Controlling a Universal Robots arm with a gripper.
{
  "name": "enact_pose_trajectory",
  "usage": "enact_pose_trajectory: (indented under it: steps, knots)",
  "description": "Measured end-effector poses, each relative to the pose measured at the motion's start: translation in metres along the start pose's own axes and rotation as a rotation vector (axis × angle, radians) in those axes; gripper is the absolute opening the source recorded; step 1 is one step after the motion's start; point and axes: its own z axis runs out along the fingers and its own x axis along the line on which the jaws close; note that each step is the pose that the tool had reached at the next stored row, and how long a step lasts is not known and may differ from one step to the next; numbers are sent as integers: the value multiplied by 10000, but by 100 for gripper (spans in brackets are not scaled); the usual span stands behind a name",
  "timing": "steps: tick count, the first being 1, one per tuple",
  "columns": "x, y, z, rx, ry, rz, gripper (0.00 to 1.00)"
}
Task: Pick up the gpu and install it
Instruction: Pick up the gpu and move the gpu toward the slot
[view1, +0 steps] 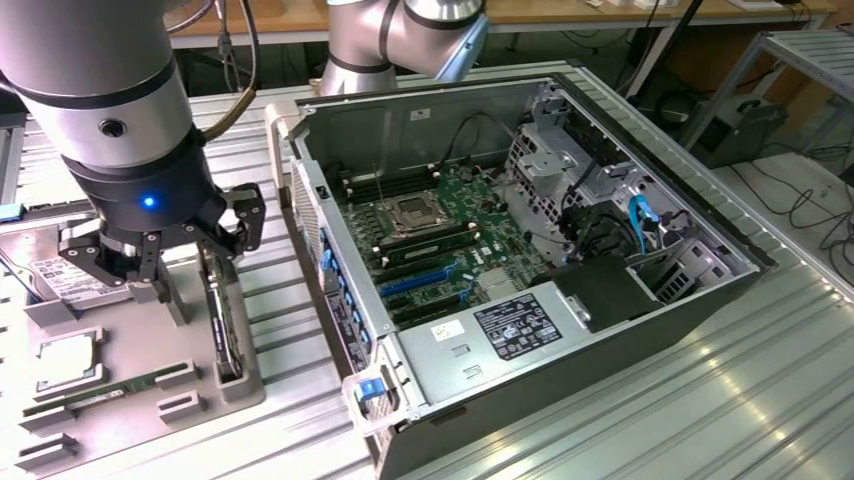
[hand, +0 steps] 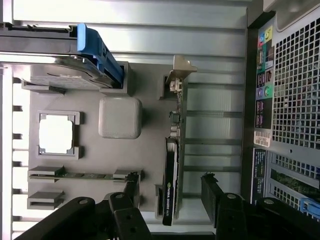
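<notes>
The gpu (hand: 171, 172) is a thin black card standing on its edge in a slot of the grey parts tray (hand: 95, 155), with its silver bracket (hand: 181, 70) at one end. In the exterior view the gpu (view1: 222, 330) stands at the tray's (view1: 134, 335) right side, next to the open computer case (view1: 534, 230). My gripper (hand: 171, 187) is open, with one finger on each side of the card and a gap to each face. From outside, the gripper (view1: 191, 285) hangs low over the near-upper end of the card.
The tray also holds a hard drive (view1: 56, 278), a CPU (view1: 67, 362) and a green RAM stick (view1: 114, 392). The case lies open on the exterior view's right, showing the motherboard (view1: 434, 235) with blue slots (view1: 411, 285). A slatted metal table (view1: 641, 400) carries everything.
</notes>
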Motion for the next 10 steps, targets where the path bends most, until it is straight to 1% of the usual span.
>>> enact_pose_trajectory:
  steps: [10]
  knots:
    - [2, -13, 99, 0, -3, -1, 62]
